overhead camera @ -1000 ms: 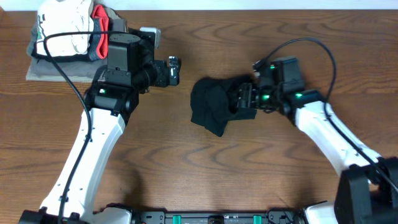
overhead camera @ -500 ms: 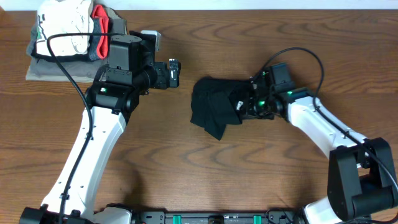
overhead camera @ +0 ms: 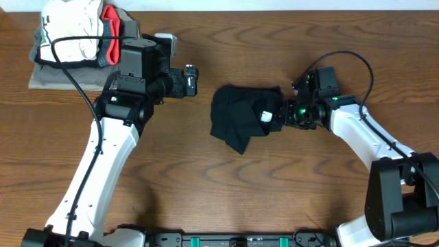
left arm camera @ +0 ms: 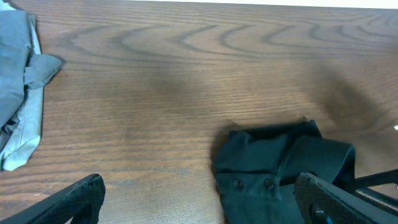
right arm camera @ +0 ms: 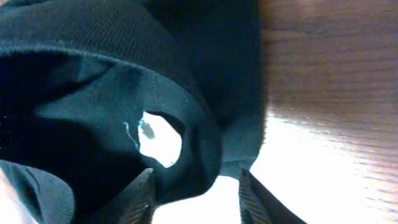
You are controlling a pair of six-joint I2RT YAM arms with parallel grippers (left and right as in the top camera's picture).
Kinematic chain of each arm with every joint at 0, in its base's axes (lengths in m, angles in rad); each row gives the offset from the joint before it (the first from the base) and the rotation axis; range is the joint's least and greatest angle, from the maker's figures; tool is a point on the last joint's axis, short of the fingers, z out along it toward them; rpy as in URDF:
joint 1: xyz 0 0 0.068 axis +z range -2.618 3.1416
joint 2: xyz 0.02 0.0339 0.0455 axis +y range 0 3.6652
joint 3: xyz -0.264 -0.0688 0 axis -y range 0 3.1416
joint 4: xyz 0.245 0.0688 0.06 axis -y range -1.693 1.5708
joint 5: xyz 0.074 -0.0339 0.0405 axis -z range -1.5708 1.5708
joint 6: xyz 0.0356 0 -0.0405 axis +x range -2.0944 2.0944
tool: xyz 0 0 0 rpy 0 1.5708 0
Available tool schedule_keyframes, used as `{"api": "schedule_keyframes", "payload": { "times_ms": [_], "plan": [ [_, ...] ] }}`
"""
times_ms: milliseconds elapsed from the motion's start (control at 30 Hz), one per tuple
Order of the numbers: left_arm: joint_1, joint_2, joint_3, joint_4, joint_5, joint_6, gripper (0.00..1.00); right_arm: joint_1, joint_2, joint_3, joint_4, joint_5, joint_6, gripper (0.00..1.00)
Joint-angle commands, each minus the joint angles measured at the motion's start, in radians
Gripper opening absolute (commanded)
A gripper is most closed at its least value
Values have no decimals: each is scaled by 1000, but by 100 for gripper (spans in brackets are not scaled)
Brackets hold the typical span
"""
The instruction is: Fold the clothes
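The black T-shirt (overhead camera: pixel 236 116) lies crumpled in a loose bundle at the table's middle, with a small white patch (overhead camera: pixel 266 116) showing on its right side. My right gripper (overhead camera: pixel 282 116) is at the shirt's right edge. In the right wrist view its fingers (right arm camera: pixel 196 193) are apart, with a fold of the black fabric (right arm camera: pixel 93 93) between them by the left finger. My left gripper (overhead camera: pixel 191 79) hovers left of the shirt, above it. Its jaws (left arm camera: pixel 199 205) are wide open and empty, with the shirt (left arm camera: pixel 273 162) ahead on the right.
A pile of other clothes sits at the back left: a white garment (overhead camera: pixel 72 27), a red piece (overhead camera: pixel 111 31) and a grey folded garment (overhead camera: pixel 48 75). The grey garment also shows in the left wrist view (left arm camera: pixel 18 87). Bare wood surrounds the shirt.
My right gripper pushed left into the shirt, then drew back to the right. The shirt's right edge shifted and the white patch came into view. The left arm stayed still.
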Motion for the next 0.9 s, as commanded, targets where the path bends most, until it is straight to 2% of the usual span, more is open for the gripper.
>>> {"api": "schedule_keyframes", "payload": {
  "times_ms": [0, 167, 200, 267, 300, 433, 667, 867],
  "plan": [
    [3, 6, 2, 0, -10, -1, 98, 27, -3, 3, 1, -14, -26, 45],
    [3, 6, 2, 0, -10, -1, 98, 67, -2, 3, 2, -9, -31, 43],
    [3, 6, 1, 0, -10, -1, 98, 75, -2, 3, 2, -2, -33, 35],
    [3, 6, 1, 0, -10, -1, 98, 89, -2, 3, 1, 24, -33, 5],
    [3, 6, 1, 0, -10, -1, 98, 91, -2, 3, 0, 39, -33, 1],
    [3, 6, 1, 0, -9, -1, 98, 65, -2, 16, 9, 57, -34, 1],
    [3, 6, 1, 0, -9, -1, 98, -29, -2, 191, -5, 56, -109, 1],
    [3, 7, -5, 0, -9, -1, 98, -65, 52, 201, 51, 91, -134, 1]
  ]
}}
